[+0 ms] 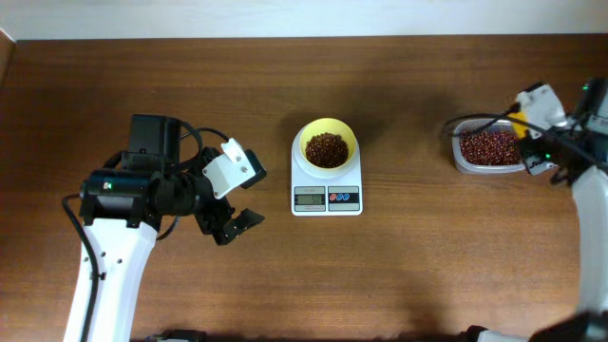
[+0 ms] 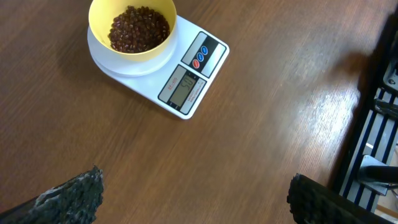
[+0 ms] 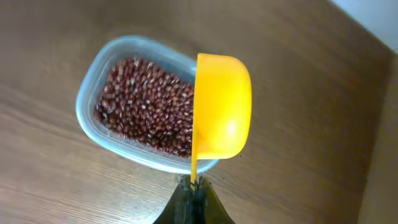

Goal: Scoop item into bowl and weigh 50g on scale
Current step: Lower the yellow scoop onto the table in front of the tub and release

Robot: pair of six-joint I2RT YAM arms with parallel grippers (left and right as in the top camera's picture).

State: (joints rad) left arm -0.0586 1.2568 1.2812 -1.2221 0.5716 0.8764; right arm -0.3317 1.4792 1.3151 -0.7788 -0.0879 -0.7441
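- Beans (image 3: 143, 102) fill a clear tub (image 3: 87, 93) just beyond the right fingers (image 3: 186, 208). These are at the bottom centre of the right wrist view, clamped on the thin handle of a yellow scoop (image 3: 221, 106).
- The scoop is turned on its side over the tub's right-hand rim, with its hollow facing left. Its inside is hidden, and no beans show in it.
- Left fingers (image 2: 78, 196) are spread wide and hold nothing. They hover over the bare surface (image 2: 249, 124) at the bottom of the left wrist view, well apart from the scale (image 2: 186, 87).
- At the centre of the overhead view the bowl (image 1: 306, 142) sits on the scale and holds a heap of beans. The display is too small to read.
- Risk of overshoot: tipping in a whole scoop at once could carry the weight past 50 g.
- Risk of spilling: tub and bowl are well apart, so a heaped or tilted scoop may shed beans on the way.
- Risk of a false reading: the scoop touching the bowl's rim would press on the scale or shift the bowl.
- Risk of slipping: the narrow handle could twist in the grip under load.
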